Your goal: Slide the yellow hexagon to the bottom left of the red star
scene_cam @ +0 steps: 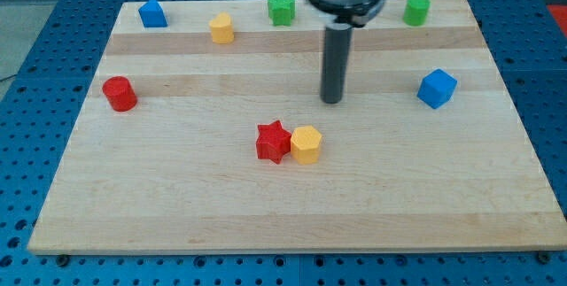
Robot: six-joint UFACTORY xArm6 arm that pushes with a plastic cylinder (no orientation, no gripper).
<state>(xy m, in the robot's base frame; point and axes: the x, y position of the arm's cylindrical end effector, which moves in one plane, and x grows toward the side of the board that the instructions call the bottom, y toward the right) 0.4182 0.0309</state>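
The yellow hexagon (306,144) sits near the middle of the wooden board, touching the right side of the red star (274,142). My tip (332,100) is above and slightly to the right of the hexagon, with a clear gap between them. The dark rod rises from the tip to the arm's head at the view's top.
A second yellow block (221,29), a blue block (153,13), a green star (282,9) and a green block (416,10) line the board's top. A red cylinder (119,94) stands at the left, a blue cube (437,88) at the right.
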